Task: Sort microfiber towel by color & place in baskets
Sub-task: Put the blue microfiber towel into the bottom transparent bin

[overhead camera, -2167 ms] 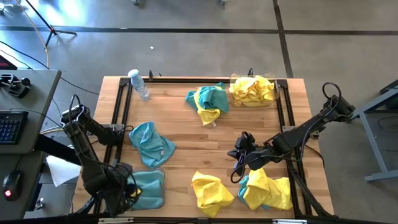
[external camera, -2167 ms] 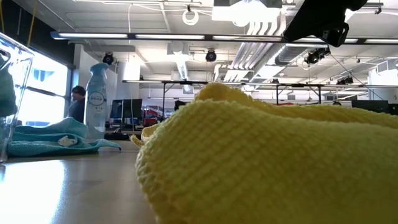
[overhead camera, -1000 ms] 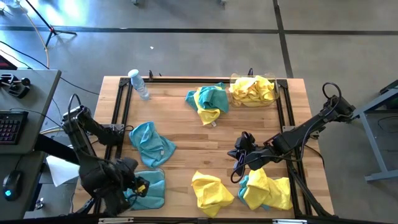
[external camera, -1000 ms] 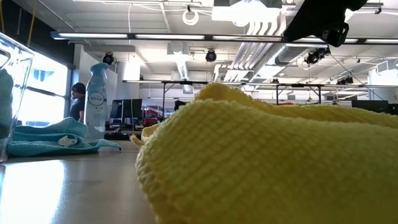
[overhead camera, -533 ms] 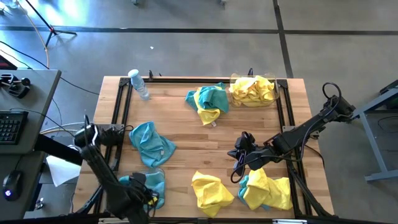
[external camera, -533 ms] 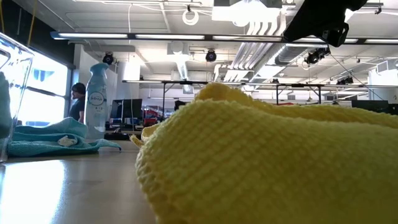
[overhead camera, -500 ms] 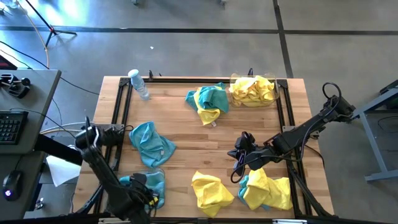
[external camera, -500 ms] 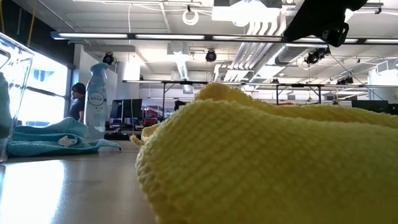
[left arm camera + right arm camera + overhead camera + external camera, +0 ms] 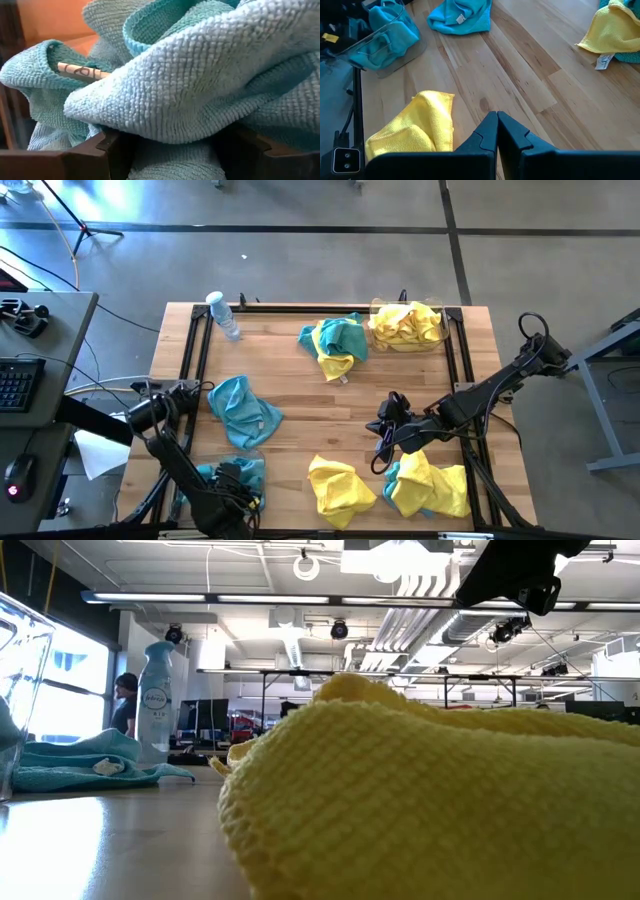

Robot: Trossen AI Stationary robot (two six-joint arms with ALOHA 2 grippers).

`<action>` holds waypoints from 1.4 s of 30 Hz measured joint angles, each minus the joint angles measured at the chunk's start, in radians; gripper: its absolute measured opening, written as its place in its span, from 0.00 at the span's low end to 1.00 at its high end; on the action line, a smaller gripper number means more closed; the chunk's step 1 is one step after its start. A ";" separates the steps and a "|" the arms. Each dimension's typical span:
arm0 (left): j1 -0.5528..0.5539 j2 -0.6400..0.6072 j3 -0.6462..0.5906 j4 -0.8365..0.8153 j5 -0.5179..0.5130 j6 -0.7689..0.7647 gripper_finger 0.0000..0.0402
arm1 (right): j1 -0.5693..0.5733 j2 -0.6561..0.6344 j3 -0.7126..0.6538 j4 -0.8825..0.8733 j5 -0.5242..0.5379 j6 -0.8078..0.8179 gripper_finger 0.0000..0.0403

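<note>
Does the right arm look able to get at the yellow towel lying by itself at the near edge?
Probably yes. The right end effector, shut, hangs over bare wood beside that yellow towel, and nothing stands between them in the right wrist view; it would need to open first.

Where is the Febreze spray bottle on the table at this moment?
In the high view the Febreze spray bottle stands at the table's far left corner, apart from every towel; its nearest neighbour is the loose teal towel lying nearer the table's left side.
</note>
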 joint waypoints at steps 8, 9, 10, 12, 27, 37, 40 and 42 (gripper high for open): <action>-0.004 -0.085 0.017 -0.044 0.007 0.005 0.57 | 0.000 0.000 0.000 0.000 0.000 -0.010 0.00; -0.006 -0.102 0.017 -0.056 0.001 0.006 0.57 | 0.000 0.000 0.000 -0.001 0.000 -0.010 0.00; -0.008 -0.119 0.017 -0.066 -0.008 0.006 0.57 | 0.000 0.000 0.000 -0.001 0.000 -0.010 0.00; -0.011 -0.157 0.017 -0.083 -0.024 0.009 0.57 | 0.000 0.000 0.000 -0.001 0.000 -0.010 0.00; 0.000 -0.364 0.016 -0.261 -0.195 0.269 0.57 | 0.000 0.000 0.000 0.026 0.000 -0.011 0.00; 0.177 -0.400 -0.043 -0.269 -0.392 0.834 0.57 | 0.000 0.000 0.000 0.180 0.215 0.080 0.00; 0.247 -0.425 -0.084 -0.248 -0.432 0.990 0.57 | 0.000 0.000 0.000 0.213 0.265 0.081 0.00; 0.300 -0.455 -0.121 -0.201 -0.437 1.097 0.57 | -0.002 0.000 0.000 0.231 0.285 0.084 0.00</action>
